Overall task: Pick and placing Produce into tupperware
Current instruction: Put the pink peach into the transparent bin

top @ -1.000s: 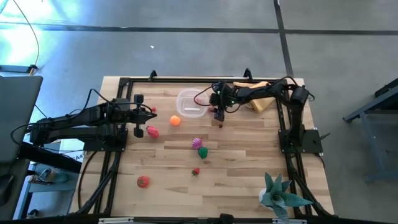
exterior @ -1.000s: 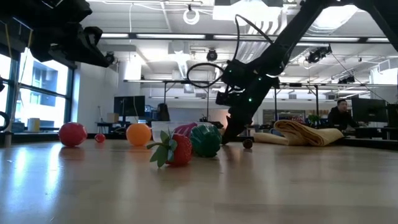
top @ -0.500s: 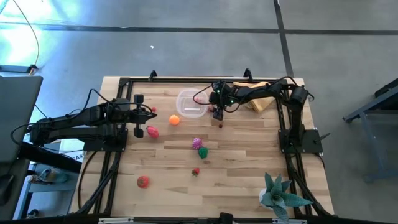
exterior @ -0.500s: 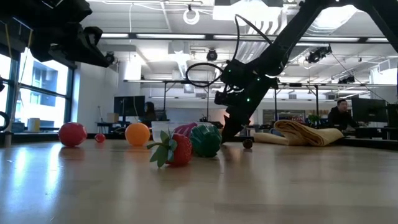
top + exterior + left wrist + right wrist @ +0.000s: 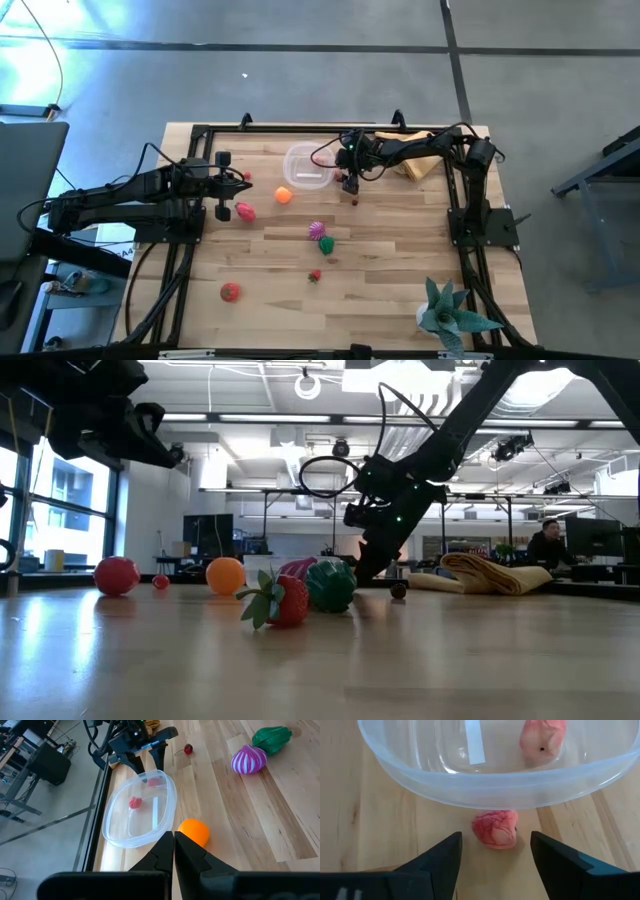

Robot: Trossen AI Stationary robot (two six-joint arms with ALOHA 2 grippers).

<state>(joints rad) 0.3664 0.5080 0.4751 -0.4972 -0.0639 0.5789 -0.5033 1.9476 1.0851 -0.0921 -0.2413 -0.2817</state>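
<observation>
Produce first: the small pink lumpy toy fruit (image 5: 494, 828) lies on the wooden counter (image 5: 400, 250), just outside the near wall of the shallow clear plastic tupperware (image 5: 490, 785), touching or almost touching it. A second pink piece (image 5: 543, 740) sits inside the tub. You should expect the loose one to be light, hollow-looking plastic, firm and a bit slick, likely to skid or roll if nudged; take it across its rounded middle, both fingers square on, and keep clear of the tub wall, which looks thin enough to slide or flex.

Right gripper (image 5: 495, 855) hovers low over that fruit, fingers spread well wider than it, holding nothing. Left gripper (image 5: 174, 851) waits at the counter's left side, fingers pressed together and empty, with the orange ball-shaped toy (image 5: 193, 832) beyond its tips.

Hard to make out: whether fruit and tub wall actually touch; the tub's see-through wall blurs its base edge. In the high view the right arm partly covers the fruit. In the low view the tub sits behind other produce
</observation>
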